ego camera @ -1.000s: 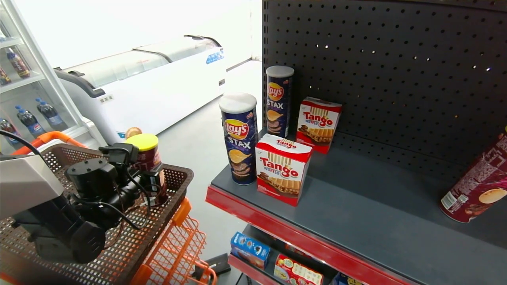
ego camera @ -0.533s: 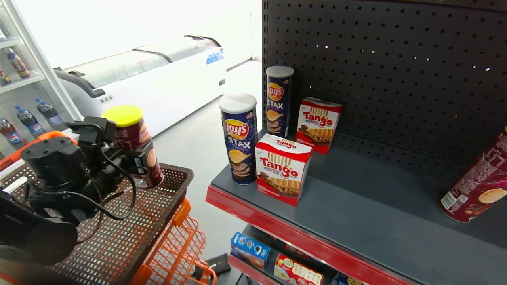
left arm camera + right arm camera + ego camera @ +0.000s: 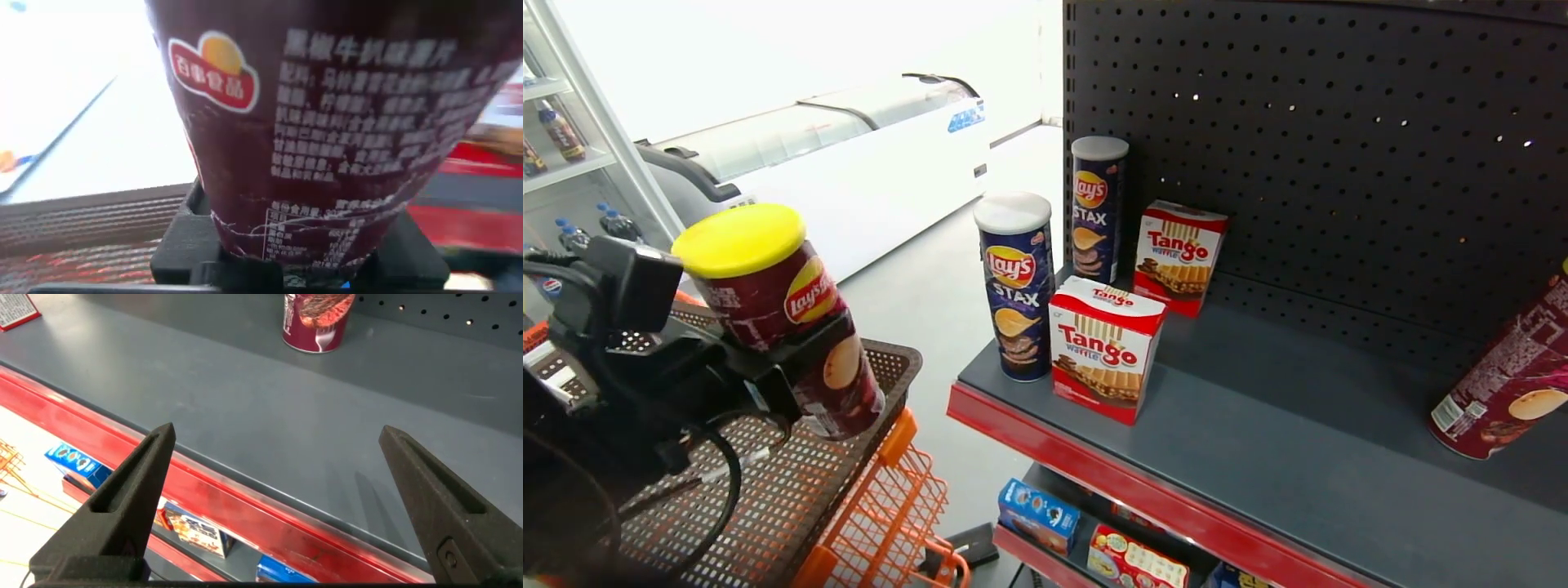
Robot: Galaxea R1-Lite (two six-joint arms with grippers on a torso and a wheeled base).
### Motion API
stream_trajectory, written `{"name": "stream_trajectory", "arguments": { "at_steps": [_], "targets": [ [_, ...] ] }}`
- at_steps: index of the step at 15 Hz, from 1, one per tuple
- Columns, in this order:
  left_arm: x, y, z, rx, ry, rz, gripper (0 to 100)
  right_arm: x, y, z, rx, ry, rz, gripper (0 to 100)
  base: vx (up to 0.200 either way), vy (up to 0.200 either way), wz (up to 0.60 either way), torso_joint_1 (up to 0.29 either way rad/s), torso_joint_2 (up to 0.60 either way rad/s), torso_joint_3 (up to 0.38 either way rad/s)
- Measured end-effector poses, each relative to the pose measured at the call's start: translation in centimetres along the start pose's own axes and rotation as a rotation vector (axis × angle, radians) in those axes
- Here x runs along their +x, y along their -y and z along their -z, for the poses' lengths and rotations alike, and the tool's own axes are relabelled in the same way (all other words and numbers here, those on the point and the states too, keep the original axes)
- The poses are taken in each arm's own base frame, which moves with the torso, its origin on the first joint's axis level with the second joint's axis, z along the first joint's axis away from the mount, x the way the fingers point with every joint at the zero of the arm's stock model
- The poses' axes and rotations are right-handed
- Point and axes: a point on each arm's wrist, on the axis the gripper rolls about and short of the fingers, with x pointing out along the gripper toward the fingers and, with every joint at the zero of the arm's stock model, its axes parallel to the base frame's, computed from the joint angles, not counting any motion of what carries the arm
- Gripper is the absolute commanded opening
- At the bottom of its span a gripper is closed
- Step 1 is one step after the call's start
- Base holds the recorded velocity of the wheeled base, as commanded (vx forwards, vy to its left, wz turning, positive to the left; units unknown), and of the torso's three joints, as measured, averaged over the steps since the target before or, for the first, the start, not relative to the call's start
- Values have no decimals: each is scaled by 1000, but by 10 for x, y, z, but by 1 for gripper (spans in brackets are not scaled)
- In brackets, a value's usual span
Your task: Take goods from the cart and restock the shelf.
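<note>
The dark red round chip can with a yellow lid (image 3: pixel 768 294) is up in the air over the brown mesh cart basket (image 3: pixel 894 359), not on the shelf yet. The left gripper (image 3: pixel 799 366) has its fingers (image 3: pixel 821 336) squeezed tight on the can's lower half, likely so it does not tip on the way. Seen from the left wrist, the can (image 3: pixel 327 122) has a round badge and rows of small white writing that I cannot read. The right gripper (image 3: pixel 286 506) holds nothing. Its black fingers (image 3: pixel 122 506) are wide apart above the red front edge of the grey shelf (image 3: pixel 270 416), maybe ready to help. Near the shelf's front stand a tall blue can with a white lid (image 3: pixel 1017 286) and a red and white box (image 3: pixel 1107 351), each with a big name on its face. Behind them are one more blue can (image 3: pixel 1098 208) and one more box (image 3: pixel 1180 257), lined up by kind. Another dark red can (image 3: pixel 1511 384) sits far to the right, so the held can likely goes beside it.
</note>
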Motion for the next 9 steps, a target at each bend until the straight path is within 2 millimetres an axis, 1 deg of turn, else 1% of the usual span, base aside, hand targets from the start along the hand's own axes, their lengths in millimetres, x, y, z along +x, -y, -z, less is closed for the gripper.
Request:
{"name": "stream_trajectory", "arguments": {
  "at_steps": [1,3,5,7,9],
  "targets": [
    [-9,11,1,-22,0,54,0,0,0,0,0,0,0,100,0,0,0,0,0,0],
    [-21,24,-2,-35,20,128,0,0,0,0,0,0,1,100,0,0,0,0,0,0],
    [-25,40,-7,-41,47,230,0,0,0,0,0,0,1,100,0,0,0,0,0,0],
    [-25,47,-10,-43,61,283,0,0,0,0,0,0,1,100,0,0,0,0,0,0],
    [-25,50,-9,-43,58,332,0,0,0,0,0,0,0,100,0,0,0,0,0,0]
  ]
}}
